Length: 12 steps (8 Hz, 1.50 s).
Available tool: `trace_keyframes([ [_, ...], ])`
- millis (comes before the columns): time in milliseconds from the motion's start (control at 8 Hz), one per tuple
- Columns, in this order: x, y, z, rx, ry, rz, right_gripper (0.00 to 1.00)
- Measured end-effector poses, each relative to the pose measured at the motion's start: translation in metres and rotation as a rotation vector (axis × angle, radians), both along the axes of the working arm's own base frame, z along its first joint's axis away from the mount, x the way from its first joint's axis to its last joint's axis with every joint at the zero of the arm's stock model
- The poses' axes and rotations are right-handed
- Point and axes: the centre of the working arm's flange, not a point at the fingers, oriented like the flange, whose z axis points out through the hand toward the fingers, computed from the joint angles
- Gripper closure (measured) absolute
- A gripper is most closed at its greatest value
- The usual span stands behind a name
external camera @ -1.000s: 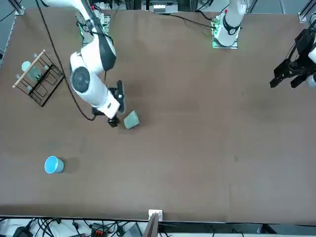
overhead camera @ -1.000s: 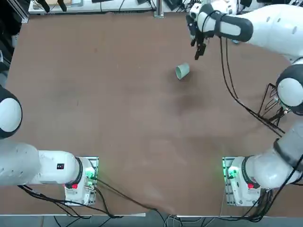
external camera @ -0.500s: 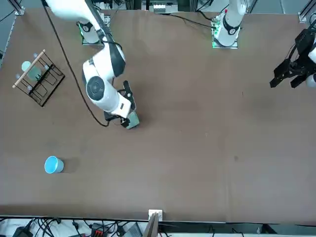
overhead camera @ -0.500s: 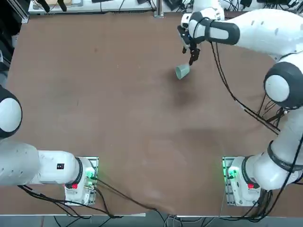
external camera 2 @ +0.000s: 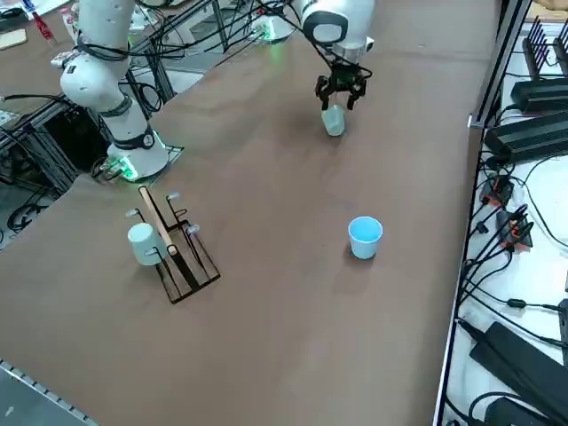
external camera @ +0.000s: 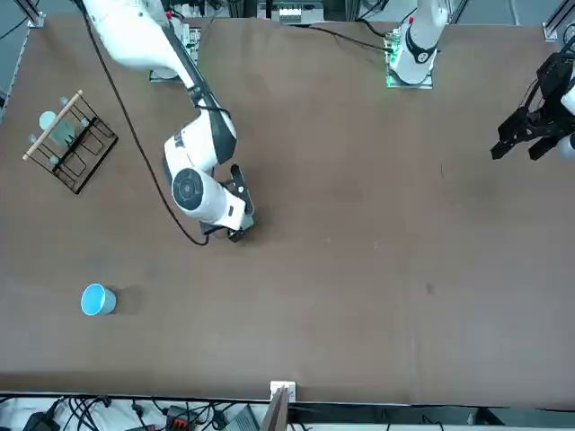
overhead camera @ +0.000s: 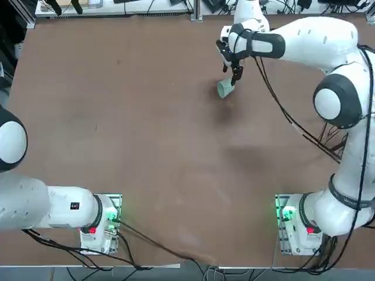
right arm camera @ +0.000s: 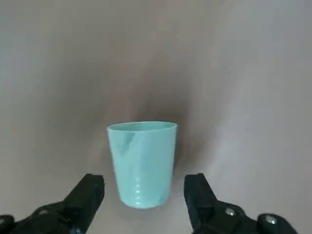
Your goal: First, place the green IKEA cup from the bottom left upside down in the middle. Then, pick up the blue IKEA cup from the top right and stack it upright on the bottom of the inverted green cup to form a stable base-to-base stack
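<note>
The green IKEA cup [overhead camera: 224,89] lies on its side on the brown table, a little past the middle. In the right wrist view the green cup [right arm camera: 142,163] shows its narrow base end between my two fingers, its wider rim pointing away. My right gripper [overhead camera: 232,72] hangs just over it, open, one finger on each side and neither touching it. From the front the arm's wrist covers most of the cup. The right side view shows my gripper [external camera 2: 341,96] right above the green cup [external camera 2: 334,121]. The blue IKEA cup [external camera 2: 365,237] stands upright, mouth up, apart near the table's far right corner [external camera: 97,299].
A black wire rack [external camera 2: 176,251] with a pale cup [external camera 2: 142,242] on it stands on the robot's right side of the table. The table's far edge [external camera 2: 461,204] runs close behind the blue cup, with cables and boxes beyond it.
My right gripper has moved left and down, from beside the green cup to right over it, staying open. The cup has not moved.
</note>
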Motion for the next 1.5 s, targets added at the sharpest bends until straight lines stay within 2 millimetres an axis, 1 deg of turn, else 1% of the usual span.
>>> trace_keyframes([
  [625,0.005,-0.004,-0.024,-0.056,-0.035,0.049,0.0],
  [875,0.007,-0.004,-0.027,-0.06,-0.059,0.059,0.0],
  [1125,0.004,-0.004,-0.04,-0.064,-0.05,0.063,0.0],
  [1250,0.002,-0.003,-0.043,-0.066,-0.043,0.065,0.0],
  [1500,0.001,-0.003,-0.043,-0.07,-0.035,0.067,0.0],
])
